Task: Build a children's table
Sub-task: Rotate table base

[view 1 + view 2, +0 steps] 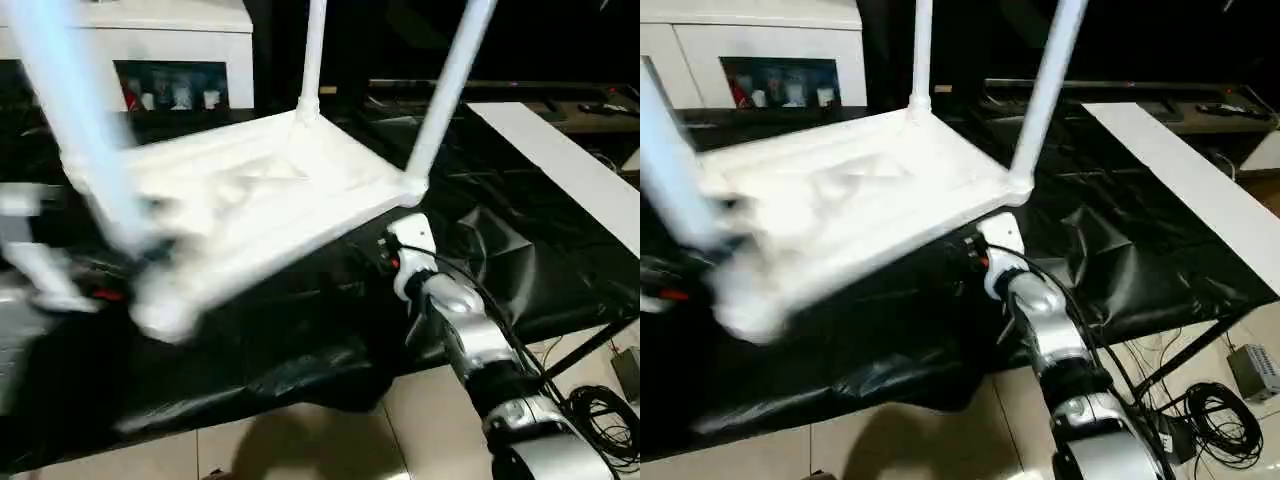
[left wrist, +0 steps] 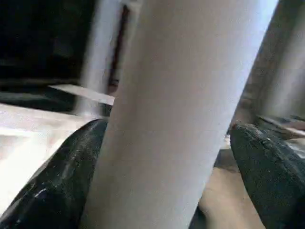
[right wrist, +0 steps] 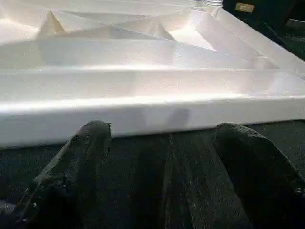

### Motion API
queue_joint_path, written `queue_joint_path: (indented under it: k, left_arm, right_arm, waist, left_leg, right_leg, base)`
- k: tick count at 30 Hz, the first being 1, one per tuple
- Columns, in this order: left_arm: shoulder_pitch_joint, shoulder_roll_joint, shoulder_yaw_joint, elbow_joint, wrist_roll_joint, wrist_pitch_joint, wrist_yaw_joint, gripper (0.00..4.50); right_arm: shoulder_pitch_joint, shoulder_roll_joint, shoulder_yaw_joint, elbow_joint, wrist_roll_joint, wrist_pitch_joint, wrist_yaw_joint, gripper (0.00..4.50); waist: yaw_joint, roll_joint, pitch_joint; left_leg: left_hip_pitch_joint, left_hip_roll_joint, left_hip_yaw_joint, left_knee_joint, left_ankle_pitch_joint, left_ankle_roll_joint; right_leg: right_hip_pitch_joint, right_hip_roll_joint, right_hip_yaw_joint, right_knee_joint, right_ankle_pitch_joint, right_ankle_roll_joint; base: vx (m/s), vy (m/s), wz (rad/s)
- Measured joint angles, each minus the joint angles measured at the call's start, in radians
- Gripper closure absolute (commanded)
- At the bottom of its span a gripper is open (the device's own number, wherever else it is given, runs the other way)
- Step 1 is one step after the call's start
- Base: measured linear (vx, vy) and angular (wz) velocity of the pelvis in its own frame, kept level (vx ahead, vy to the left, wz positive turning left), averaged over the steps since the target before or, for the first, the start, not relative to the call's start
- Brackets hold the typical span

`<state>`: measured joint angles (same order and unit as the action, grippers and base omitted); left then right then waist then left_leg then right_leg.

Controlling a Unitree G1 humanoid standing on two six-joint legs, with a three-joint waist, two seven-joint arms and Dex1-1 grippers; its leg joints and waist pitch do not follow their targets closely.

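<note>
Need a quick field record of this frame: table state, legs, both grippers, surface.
table: large white plastic ribbed table top, upside down, tilted
legs: white tapered tube legs rising from corner sockets
left gripper: fingers open around a leg, contact unclear
right gripper: open, at the top's near rim, holding nothing
surface: black sheet on the bench
</note>
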<state>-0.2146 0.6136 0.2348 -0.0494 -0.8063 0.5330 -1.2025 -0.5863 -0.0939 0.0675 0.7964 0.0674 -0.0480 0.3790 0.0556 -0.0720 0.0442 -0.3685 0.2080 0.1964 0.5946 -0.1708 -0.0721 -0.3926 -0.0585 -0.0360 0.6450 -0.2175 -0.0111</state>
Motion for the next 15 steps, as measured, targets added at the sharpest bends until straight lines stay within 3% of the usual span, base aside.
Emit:
queue_joint_path:
  k: [4, 10, 15]
  left_arm:
    - [-0.069, -0.053, -0.116, -0.088, -0.024, 0.038, -0.024, 0.06]
    - [-0.154, -0.143, -0.182, -0.075, 0.023, 0.012, -0.013, 0.06]
    - [-0.212, -0.184, -0.257, -0.055, 0.047, 0.003, -0.013, 0.06]
  right_arm:
    - [-0.036, -0.004, -0.001, 0.073, -0.001, -0.009, 0.002, 0.63]
    - [-0.081, 0.009, -0.006, 0.139, 0.0, -0.014, 0.022, 0.63]
    - [-0.102, 0.062, -0.01, 0.185, 0.001, -0.023, 0.042, 0.63]
  waist:
    - [-0.005, 0.0, 0.0]
    - [-0.02, -0.001, 0.001]
    - [-0.022, -0.001, 0.001]
  left_leg:
    - [0.0, 0.0, 0.0, 0.0, 0.001, -0.001]
    - [-0.002, 0.0, 0.0, 0.0, 0.001, -0.001]
    - [-0.004, 0.001, 0.0, 0.0, 0.001, -0.001]
  right_leg:
    - [-0.001, 0.0, 0.0, 0.001, 0.0, 0.0]
    - [-0.002, 0.001, 0.0, 0.001, 0.0, 0.0]
    - [-0.004, 0.001, 0.0, 0.001, 0.0, 0.0]
  base:
    - [0.0, 0.0, 0.0]
    - [0.0, 0.0, 0.0]
    - [0.0, 0.0, 0.0]
